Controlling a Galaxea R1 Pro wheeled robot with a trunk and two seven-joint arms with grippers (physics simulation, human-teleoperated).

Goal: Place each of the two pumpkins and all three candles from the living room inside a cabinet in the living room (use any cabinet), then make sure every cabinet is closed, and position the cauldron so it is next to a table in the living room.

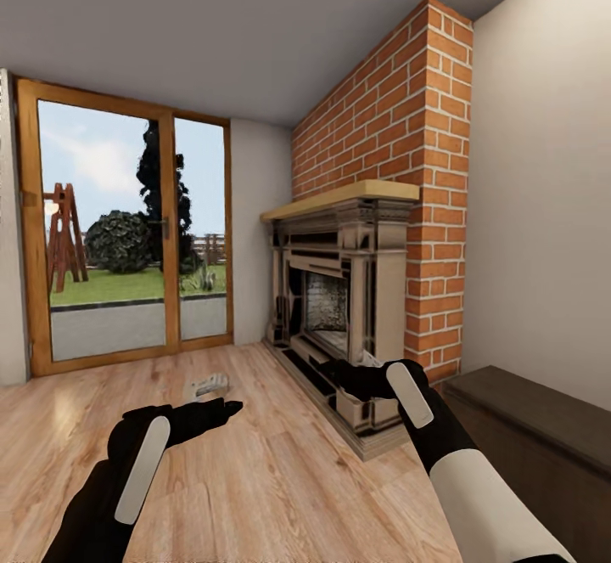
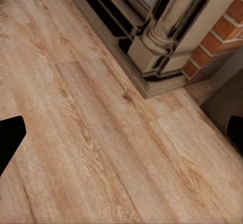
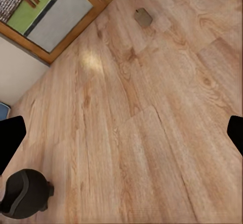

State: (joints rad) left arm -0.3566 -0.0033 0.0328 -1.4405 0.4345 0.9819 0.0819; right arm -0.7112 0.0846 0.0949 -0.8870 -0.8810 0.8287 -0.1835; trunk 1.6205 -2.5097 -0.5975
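Observation:
The low dark-brown cabinet [image 1: 530, 423] stands along the right wall beside the brick fireplace [image 1: 356, 308], its top bare and its fronts out of sight. A small pale lump [image 1: 206, 386], possibly a candle, lies on the wood floor in front of the glass door; the right wrist view shows a tan lump [image 3: 143, 17]. My left gripper [image 1: 222, 411] [image 2: 121, 135] hovers open over bare floor, well away from that lump. My right gripper [image 1: 344, 374] [image 3: 121, 135] is open and empty in front of the hearth. The pumpkins are out of view, but the cauldron shows low in the right wrist view.
The stepped hearth base [image 2: 152, 84] juts onto the floor between the arms and the cabinet. A wood-framed glass door [image 1: 127, 232] fills the far wall. A dark rounded shape [image 3: 25, 193] sits low in the right wrist view; it is the cauldron.

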